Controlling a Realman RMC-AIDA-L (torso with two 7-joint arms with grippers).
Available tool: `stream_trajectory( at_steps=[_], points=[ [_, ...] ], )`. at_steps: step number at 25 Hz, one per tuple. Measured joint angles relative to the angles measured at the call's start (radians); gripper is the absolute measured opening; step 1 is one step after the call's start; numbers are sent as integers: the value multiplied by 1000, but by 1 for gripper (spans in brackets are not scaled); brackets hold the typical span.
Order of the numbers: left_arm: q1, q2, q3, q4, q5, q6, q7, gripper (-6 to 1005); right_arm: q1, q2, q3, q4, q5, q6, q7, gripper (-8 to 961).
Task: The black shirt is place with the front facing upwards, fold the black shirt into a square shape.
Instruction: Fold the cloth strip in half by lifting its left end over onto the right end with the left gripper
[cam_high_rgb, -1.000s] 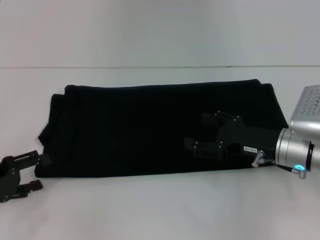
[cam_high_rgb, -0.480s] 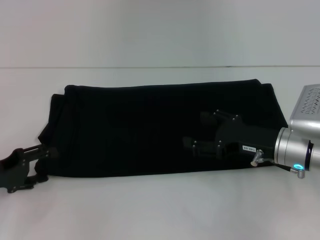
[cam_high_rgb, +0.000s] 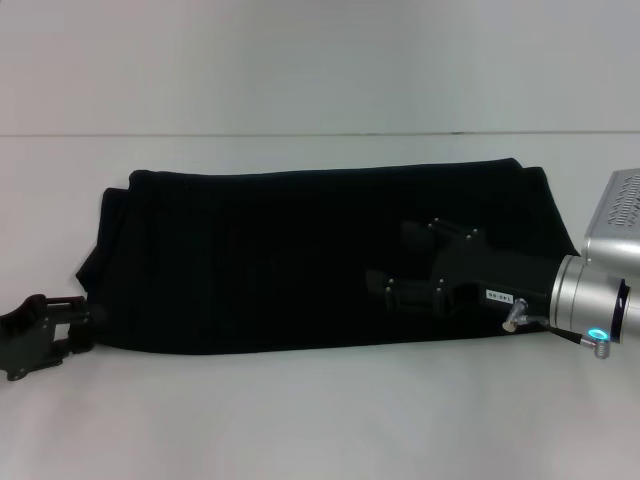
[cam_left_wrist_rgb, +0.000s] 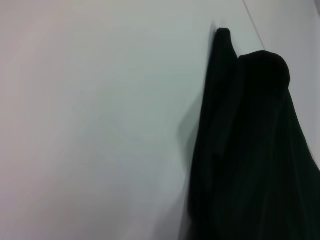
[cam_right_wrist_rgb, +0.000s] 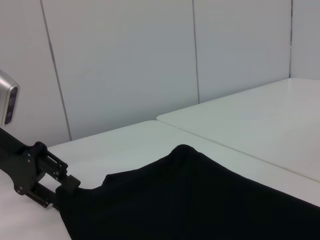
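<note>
- On the white table (cam_high_rgb: 320, 420), the black shirt (cam_high_rgb: 300, 260) is lying as a long band, already doubled lengthwise, stretching from the robot's left to its right; no lettering is showing.
- At the band's left end, the left gripper (cam_high_rgb: 62, 322) is sitting low on the table with its fingers wide apart, touching or just entering the near corner of the cloth; the other arm's wrist view is showing that gripper (cam_right_wrist_rgb: 55, 187) right at the fabric's edge.
- Over the right part of the band, the right gripper (cam_high_rgb: 395, 270) is holding its fingers spread, with nothing between them that I can see; whether it is pressing down is not clear.
- Risk: the left fingers may be catching only the top layer, since several layers are stacked and bunched at that end (cam_left_wrist_rgb: 225, 90); lifting then would be peeling the band open.
- Risk: pushing in along the table could be shoving the corner into a wrinkle instead of getting under it.
- Risk: if the right gripper is not anchoring the cloth, pulling the left end over would be dragging the whole band and skewing the square.
- Risk: folding past or short of the right edge would be leaving a rectangle.
</note>
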Motion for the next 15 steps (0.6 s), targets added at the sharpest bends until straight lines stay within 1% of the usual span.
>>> stream_trajectory(
  at_steps=[5, 10, 13, 15],
  points=[
    [-2, 3, 2, -4, 0, -3, -7, 539, -2, 0, 0, 0, 2, -2, -2, 948],
    [-8, 1, 3, -3, 0, -6, -5, 299, -1, 0, -4, 1, 2, -2, -4, 948],
    [-8, -2, 2, -2, -1, -15, 6, 97, -2, 0, -5, 2, 2, -2, -5, 948],
    [-6, -5, -6, -1, -5, -20, 17, 84, -3, 0, -3, 5, 2, -2, -6, 948]
  ],
)
